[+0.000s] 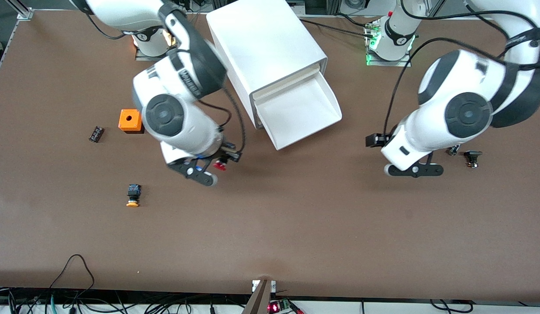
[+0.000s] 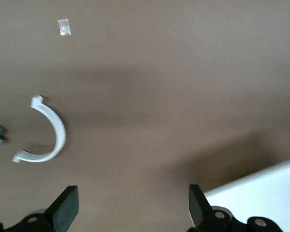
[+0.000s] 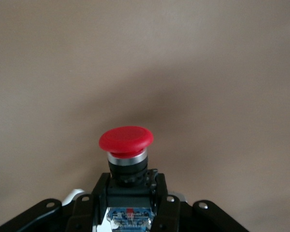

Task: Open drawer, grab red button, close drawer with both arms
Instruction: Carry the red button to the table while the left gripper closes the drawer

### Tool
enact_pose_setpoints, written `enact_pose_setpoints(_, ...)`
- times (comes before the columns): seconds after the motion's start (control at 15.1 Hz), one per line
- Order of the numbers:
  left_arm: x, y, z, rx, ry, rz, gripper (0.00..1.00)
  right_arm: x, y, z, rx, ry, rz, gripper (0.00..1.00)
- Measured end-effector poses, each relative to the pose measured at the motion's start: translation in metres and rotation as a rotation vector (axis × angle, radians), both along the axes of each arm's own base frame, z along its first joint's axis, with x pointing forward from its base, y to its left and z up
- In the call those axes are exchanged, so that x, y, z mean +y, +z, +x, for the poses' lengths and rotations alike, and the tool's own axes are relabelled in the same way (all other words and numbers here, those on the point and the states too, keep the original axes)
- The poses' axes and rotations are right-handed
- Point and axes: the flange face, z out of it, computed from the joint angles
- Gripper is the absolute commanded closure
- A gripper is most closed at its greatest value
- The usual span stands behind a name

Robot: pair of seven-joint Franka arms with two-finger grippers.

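The drawer (image 1: 301,114) stands pulled out of the white cabinet (image 1: 263,43), and its white tray looks empty. My right gripper (image 1: 214,166) hangs over the bare table beside the drawer, toward the right arm's end. It is shut on the button (image 1: 219,165). In the right wrist view the button's red cap (image 3: 126,139) sticks out past the black fingers (image 3: 160,203), which clamp its black-blue body. My left gripper (image 1: 412,170) is open over the table toward the left arm's end; its pads (image 2: 66,207) stand wide apart with nothing between them. A white corner of the drawer (image 2: 263,191) shows beside it.
An orange box with a hole (image 1: 130,120), a small black part (image 1: 96,134) and an orange-capped button (image 1: 133,195) lie toward the right arm's end. A black part (image 1: 472,158) and a small metal piece (image 1: 452,151) lie by the left arm. A white C-shaped clip (image 2: 50,133) lies under the left gripper.
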Motion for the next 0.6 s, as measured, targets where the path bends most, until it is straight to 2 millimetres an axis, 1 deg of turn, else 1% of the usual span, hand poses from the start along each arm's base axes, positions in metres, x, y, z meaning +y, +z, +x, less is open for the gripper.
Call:
enact_pose_setpoints(0.2, -0.038, -0.034, -0.009, -0.042, 0.112, 0.007, 0.00, -0.080, -0.008, 0.030, 0.030, 0.211, 0.033, 1.00)
enact_pose_setpoints(0.33, -0.057, -0.055, -0.017, -0.071, 0.180, 0.001, 0.00, -0.131, -0.023, 0.047, 0.040, 0.312, 0.063, 1.00)
enact_pose_setpoints(0.46, -0.075, -0.074, -0.026, -0.093, 0.238, -0.008, 0.00, -0.177, -0.046, 0.059, 0.047, 0.396, 0.093, 1.00)
enact_pose_setpoints(0.53, -0.085, -0.082, -0.033, -0.103, 0.259, -0.011, 0.00, -0.196, -0.061, 0.063, 0.045, 0.432, 0.107, 1.00)
enact_pose_setpoints(0.6, -0.095, -0.091, -0.039, -0.111, 0.279, -0.015, 0.00, -0.210, -0.078, 0.066, 0.041, 0.462, 0.118, 1.00)
